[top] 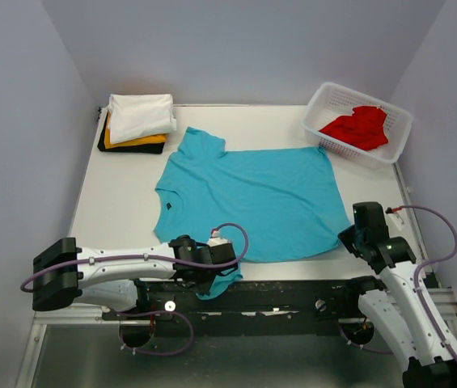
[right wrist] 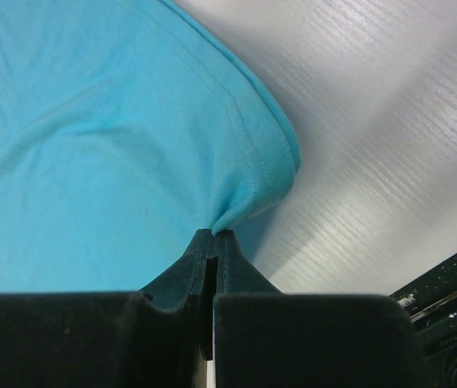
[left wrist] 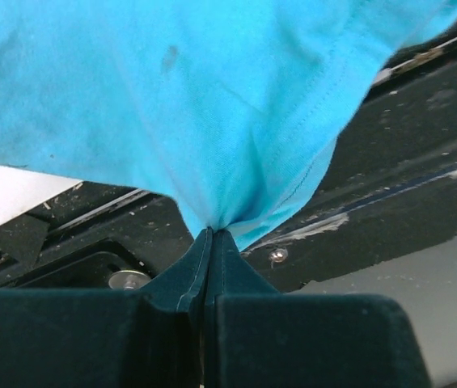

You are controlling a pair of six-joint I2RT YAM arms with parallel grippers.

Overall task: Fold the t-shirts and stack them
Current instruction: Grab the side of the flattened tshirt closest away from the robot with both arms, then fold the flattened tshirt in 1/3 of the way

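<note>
The teal-blue t-shirt (top: 252, 198) lies spread flat on the white table, neck to the left. My left gripper (top: 218, 269) is shut on its near sleeve at the table's front edge; the left wrist view shows the jaws (left wrist: 212, 233) pinching the teal cloth (left wrist: 171, 97) over the black rail. My right gripper (top: 349, 234) is shut on the shirt's near right hem corner; the right wrist view shows the jaws (right wrist: 214, 234) pinching the cloth (right wrist: 90, 145). A folded white shirt (top: 141, 115) tops a yellow-orange one (top: 135, 141) and a black one (top: 127, 149) at the back left. The red shirt (top: 359, 127) lies crumpled in the basket.
The white lattice basket (top: 325, 97) stands at the back right corner. The black front rail (top: 293, 291) runs along the near table edge under the left gripper. Grey walls close in the table on the left, back and right.
</note>
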